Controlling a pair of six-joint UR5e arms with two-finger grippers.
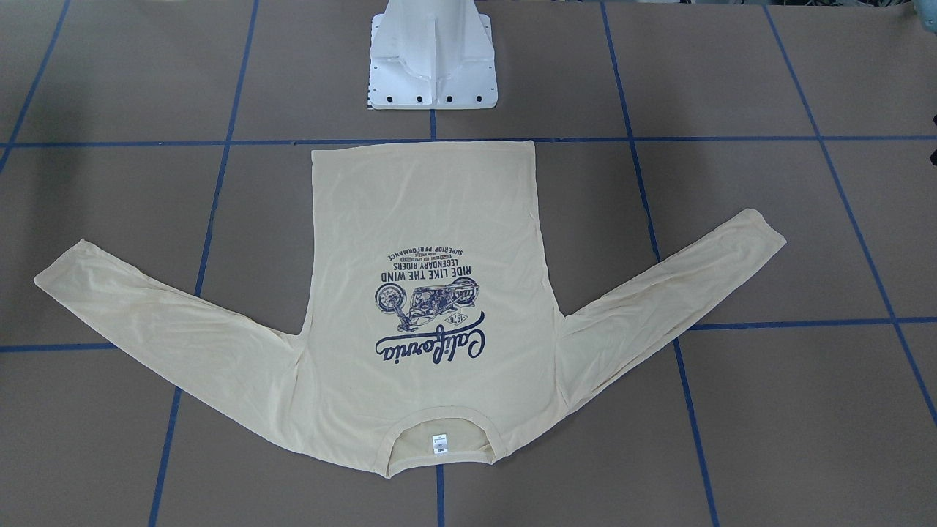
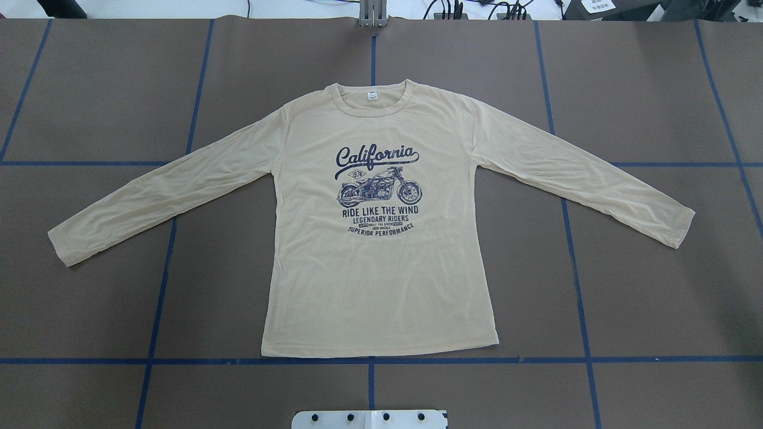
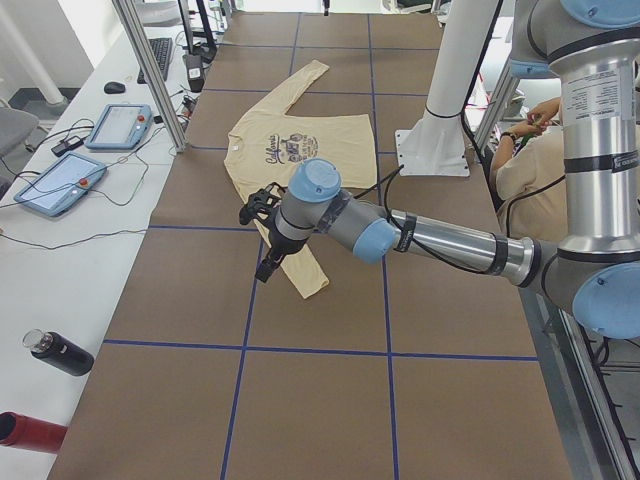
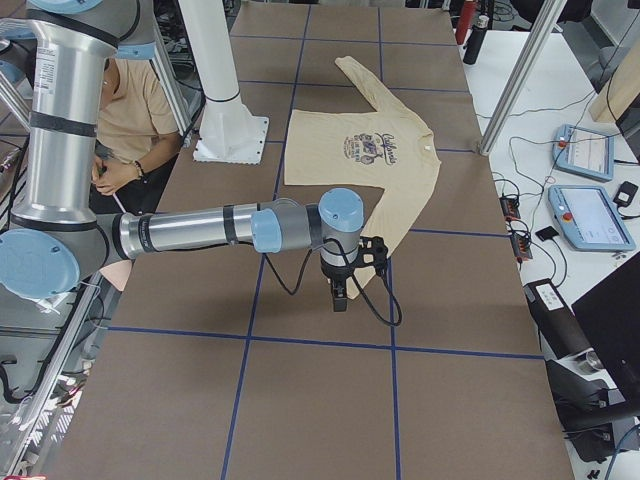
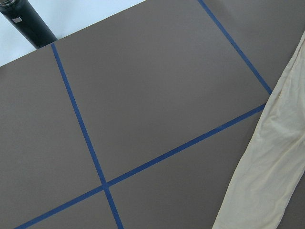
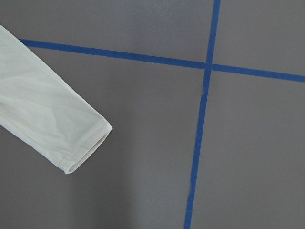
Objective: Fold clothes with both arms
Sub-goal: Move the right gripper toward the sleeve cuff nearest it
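Observation:
The clothes are one cream-yellow long-sleeved T-shirt (image 2: 381,286) lying flat and face up, both sleeves spread out, navy "California" print showing, collar toward the table's far side (image 1: 424,212). My left gripper (image 3: 266,262) hangs above the sleeve end nearest that camera; it is open. My right gripper (image 4: 340,296) hovers beside the opposite sleeve's cuff, and it is open too. The left wrist view catches a stretch of sleeve (image 5: 271,162); the right wrist view shows a cuff (image 6: 81,148) lying flat. No fingers appear in either wrist view.
A white pedestal (image 1: 432,66) stands just behind the shirt's hem. Blue tape lines grid the brown table. A seated person (image 4: 130,110) is behind the robot. Pendant tablets (image 3: 60,180) and bottles (image 3: 60,352) lie on the side bench.

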